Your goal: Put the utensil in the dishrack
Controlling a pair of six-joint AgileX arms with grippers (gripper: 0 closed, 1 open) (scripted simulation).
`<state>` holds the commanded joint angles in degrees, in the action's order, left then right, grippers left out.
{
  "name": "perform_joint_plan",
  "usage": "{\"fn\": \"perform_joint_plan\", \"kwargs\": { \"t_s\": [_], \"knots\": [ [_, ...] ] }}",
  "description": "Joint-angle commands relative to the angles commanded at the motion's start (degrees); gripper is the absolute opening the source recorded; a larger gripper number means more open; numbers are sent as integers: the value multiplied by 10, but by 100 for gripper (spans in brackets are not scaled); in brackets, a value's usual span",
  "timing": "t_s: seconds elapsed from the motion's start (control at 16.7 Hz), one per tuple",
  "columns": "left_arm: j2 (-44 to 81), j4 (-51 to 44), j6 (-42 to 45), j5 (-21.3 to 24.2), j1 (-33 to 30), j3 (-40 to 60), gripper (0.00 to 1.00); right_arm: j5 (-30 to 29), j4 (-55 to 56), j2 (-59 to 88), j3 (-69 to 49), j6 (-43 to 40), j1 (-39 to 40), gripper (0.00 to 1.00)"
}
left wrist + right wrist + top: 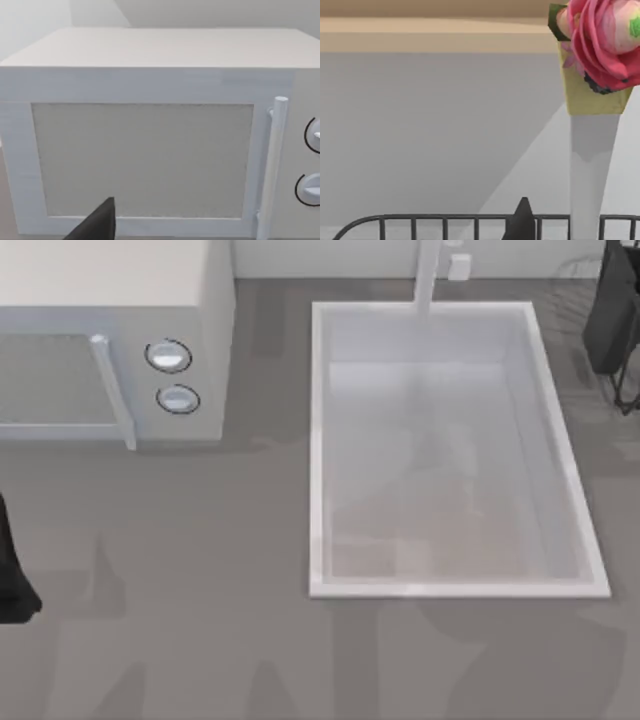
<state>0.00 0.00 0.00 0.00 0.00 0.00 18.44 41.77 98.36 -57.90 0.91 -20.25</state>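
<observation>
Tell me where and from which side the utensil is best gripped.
Probably the utensil's long flat white handle, below the yellow band: it stands upright, head up, so closing sideways across its flat faces should seat well. The round head is bulky and uneven. The right end effector is by the dishrack.

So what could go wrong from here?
The slim white-handled utensil with yellow band and red head stands at the thin dark wire dishrack; its handle may snag a wire or slip between wires.
The right end effector sits close to the rack and could knock it.
</observation>
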Motion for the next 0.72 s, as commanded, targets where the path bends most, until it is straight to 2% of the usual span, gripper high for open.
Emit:
{"fn": "perform_joint_plan", "kwargs": {
  "t_s": [0.18, 0.48, 0.72],
  "knots": [
    [0, 0, 0, 0, 0, 0, 100, -23, 50, 42, 16, 0, 24, 0],
    [0, 0, 0, 0, 0, 0, 100, -26, 54, 46, 18, 0, 27, 0],
    [0, 0, 0, 0, 0, 0, 100, -26, 54, 46, 18, 0, 27, 30]
  ]
}}
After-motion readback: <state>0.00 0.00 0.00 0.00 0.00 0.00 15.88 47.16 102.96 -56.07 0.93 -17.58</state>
